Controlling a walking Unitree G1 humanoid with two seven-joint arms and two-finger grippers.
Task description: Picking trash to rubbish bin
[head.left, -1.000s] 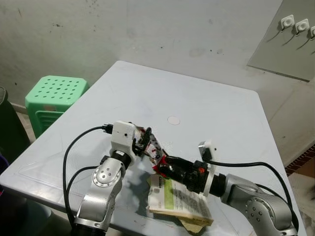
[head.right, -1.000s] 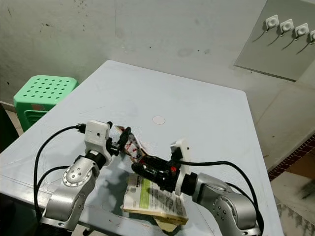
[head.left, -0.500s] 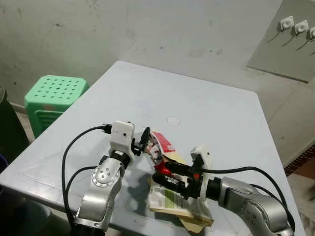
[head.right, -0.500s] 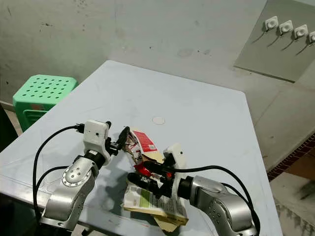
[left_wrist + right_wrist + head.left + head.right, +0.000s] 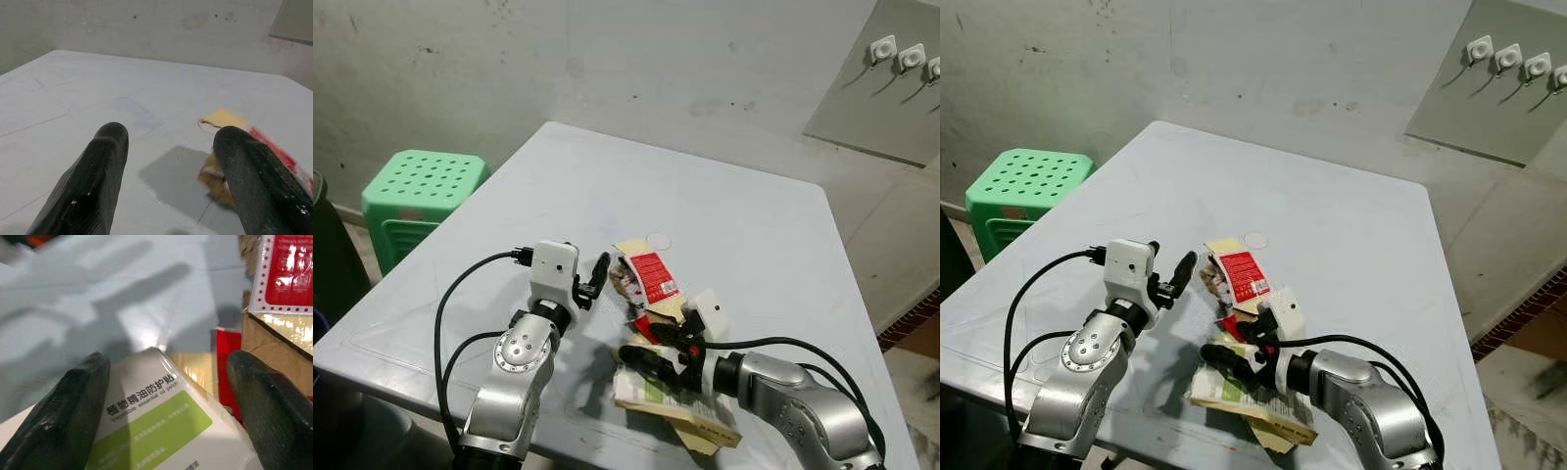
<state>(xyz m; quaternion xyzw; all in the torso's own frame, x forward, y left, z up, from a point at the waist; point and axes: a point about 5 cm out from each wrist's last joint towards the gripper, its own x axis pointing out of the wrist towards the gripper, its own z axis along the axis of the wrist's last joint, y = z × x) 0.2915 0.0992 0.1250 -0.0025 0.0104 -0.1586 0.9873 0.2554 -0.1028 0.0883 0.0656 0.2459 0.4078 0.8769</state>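
Observation:
A heap of trash lies on the white table (image 5: 724,206) near its front edge. In it are a red-and-white wrapper (image 5: 651,277), tan cardboard scraps (image 5: 630,251) and a white-and-green packet (image 5: 668,403). My left gripper (image 5: 594,278) is open just left of the wrapper, nothing between its fingers (image 5: 105,161). My right gripper (image 5: 646,345) is open low over the heap, its fingers (image 5: 73,396) spread over the packet (image 5: 156,431), with the wrapper (image 5: 288,274) and cardboard (image 5: 279,347) beside one finger.
A green plastic stool (image 5: 423,191) stands off the table's left side, with a dark object (image 5: 331,255) at the picture's left edge. A grey panel with switches (image 5: 891,78) hangs on the wall at the right. A small round mark (image 5: 658,240) sits mid-table.
The wrapper has left the left gripper's fingers and now lies further right on the heap. The right gripper has rolled and opened over the packet. The left gripper has opened.

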